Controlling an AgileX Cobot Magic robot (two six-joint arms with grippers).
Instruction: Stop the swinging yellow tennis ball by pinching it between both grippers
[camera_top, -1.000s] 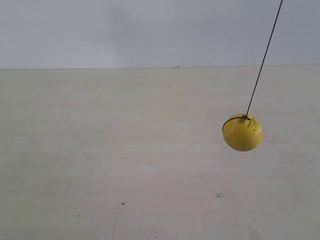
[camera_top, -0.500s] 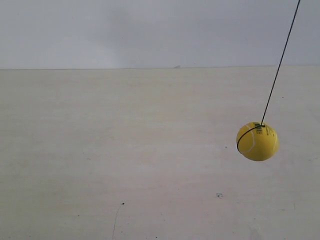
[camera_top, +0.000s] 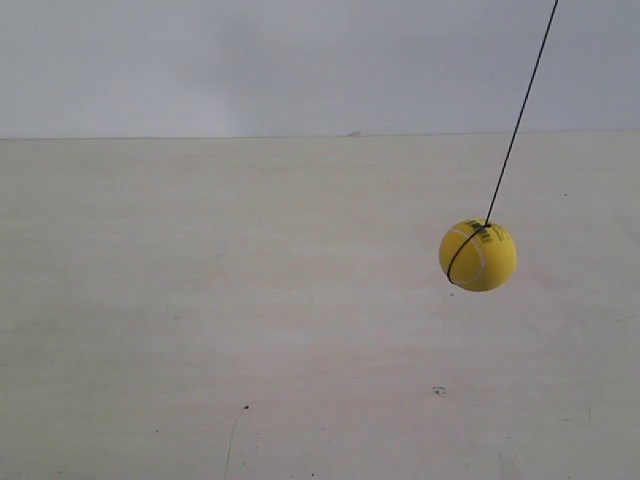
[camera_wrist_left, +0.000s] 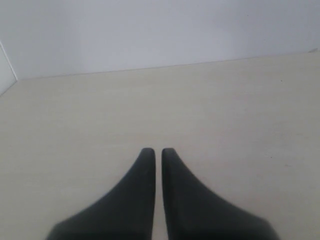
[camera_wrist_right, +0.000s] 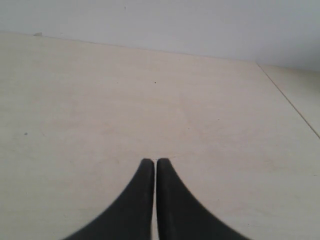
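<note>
I see the yellow tennis ball hanging at middle right of the exterior frame, in front of the pale counter. Its black string slants to the upper right. Left tool is closed with a thin slit between the jaws, gripping nothing. Right tool is closed too, over bare counter.

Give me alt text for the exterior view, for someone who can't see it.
A yellow tennis ball hangs on a thin black string slanting toward the view's upper right, above a pale wooden table. A plain light wall stands behind.
</note>
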